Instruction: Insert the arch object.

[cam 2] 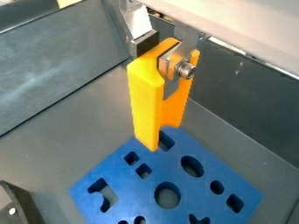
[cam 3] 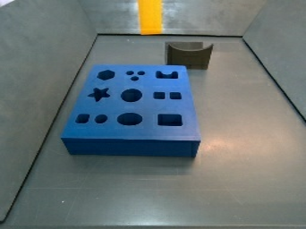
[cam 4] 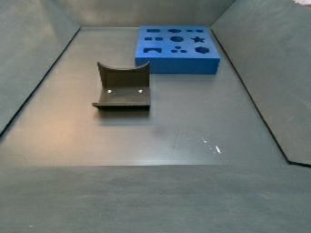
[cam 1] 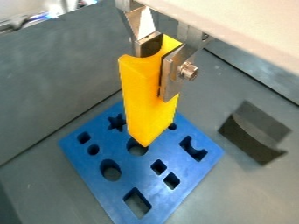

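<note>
My gripper [cam 1: 160,59] is shut on the arch object [cam 1: 146,101], a bright orange elongated block hanging upright from the jaws. It is held above the blue board [cam 1: 100,162], with its lower end over the board's cut-outs, apart from the surface. Both wrist views show the grip; in the other one the gripper [cam 2: 159,57] clamps the block's [cam 2: 145,105] upper end over the board [cam 2: 193,179]. In a side view only the orange block [cam 3: 150,16] shows, high behind the board [cam 3: 149,106]. The gripper is out of both side views.
A dark grey block with a curved notch [cam 3: 188,54] stands on the floor beside the board, also seen in a wrist view [cam 1: 254,131] and a side view [cam 4: 122,88]. Grey walls enclose the floor. The blue board [cam 4: 183,64] has several shaped holes.
</note>
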